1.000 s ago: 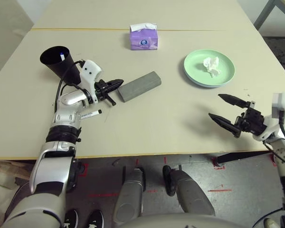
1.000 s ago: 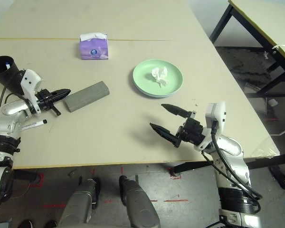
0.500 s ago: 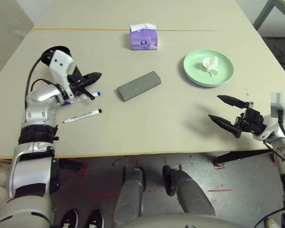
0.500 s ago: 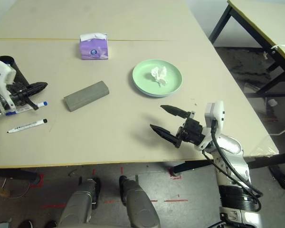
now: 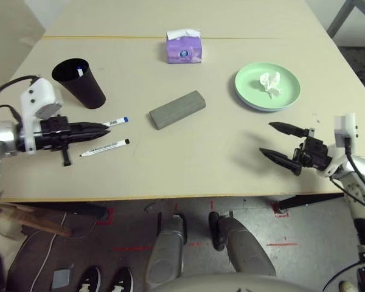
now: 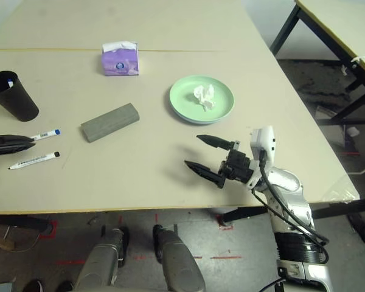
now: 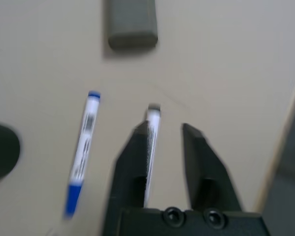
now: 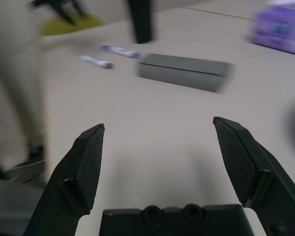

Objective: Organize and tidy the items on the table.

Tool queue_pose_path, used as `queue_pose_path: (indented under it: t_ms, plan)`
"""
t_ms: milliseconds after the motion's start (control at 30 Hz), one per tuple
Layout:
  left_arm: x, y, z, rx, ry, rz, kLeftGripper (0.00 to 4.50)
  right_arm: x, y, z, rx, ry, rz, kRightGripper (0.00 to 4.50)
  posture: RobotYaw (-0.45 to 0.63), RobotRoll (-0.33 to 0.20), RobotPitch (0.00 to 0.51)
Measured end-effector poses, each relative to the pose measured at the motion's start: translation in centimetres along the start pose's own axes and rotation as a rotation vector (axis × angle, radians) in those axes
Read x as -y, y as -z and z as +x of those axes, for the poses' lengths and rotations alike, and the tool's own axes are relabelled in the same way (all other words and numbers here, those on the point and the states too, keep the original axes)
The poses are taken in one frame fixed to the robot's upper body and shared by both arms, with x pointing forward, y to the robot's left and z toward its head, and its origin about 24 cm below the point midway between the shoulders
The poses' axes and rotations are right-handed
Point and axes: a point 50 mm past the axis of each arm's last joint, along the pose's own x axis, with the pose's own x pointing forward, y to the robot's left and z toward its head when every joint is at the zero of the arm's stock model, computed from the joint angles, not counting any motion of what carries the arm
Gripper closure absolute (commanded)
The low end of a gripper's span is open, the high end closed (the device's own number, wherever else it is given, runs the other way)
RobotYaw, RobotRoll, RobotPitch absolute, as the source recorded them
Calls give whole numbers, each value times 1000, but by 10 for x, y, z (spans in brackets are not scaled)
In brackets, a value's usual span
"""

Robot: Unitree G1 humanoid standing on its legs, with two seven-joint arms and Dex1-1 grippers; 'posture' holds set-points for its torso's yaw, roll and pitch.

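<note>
Markers lie just ahead of your left hand [image 5: 100, 126]: the black-capped marker [image 5: 104, 147] and the blue-capped marker [image 5: 114, 122] both rest on the desk [image 5: 188, 152], long axes running roughly along the hand's reach. Its fingers are slightly parted and hold nothing. Your right hand [image 5: 280, 148], wide open and empty, is well apart from them.
</note>
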Motion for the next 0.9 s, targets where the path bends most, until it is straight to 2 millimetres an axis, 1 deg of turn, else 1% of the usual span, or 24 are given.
queue_pose_path:
  t_ms: [100, 167, 233, 300, 433, 567, 667, 767, 900]
  plan:
    - [-12, -15, -3, -60, 36, 72, 1254, -5, 1, 10, 8, -99, -6, 0, 10, 0, 261]
    - [-19, -22, 1, -113, 65, 118, 505, -6, -1, 15, 9, -153, -19, 0, -1, 0, 262]
    - [-25, -26, 10, -148, 87, 150, 16, -3, -1, 17, 6, -176, -34, 0, -14, 0, 262]
    - [-28, -27, 18, -186, 116, 174, 16, -1, -2, 20, 9, -187, -48, 0, -25, 0, 262]
    - [-25, -16, 34, -260, 203, 175, 16, -1, 1, 24, 21, -180, -41, 0, -49, 0, 264]
    - [-19, -5, 47, -308, 286, 162, 16, -10, 7, 25, 6, -180, -29, 0, -61, 0, 267]
    - [-18, 2, 54, -308, 308, 152, 16, -15, 10, 24, 0, -179, -17, 0, -58, 0, 267]
    - [-15, 9, 66, -300, 338, 147, 16, -17, 6, 26, 6, -183, -34, 0, -50, 0, 267]
    - [-14, 13, 77, -268, 321, 145, 16, -18, 7, 28, 3, -188, -23, 0, -32, 0, 264]
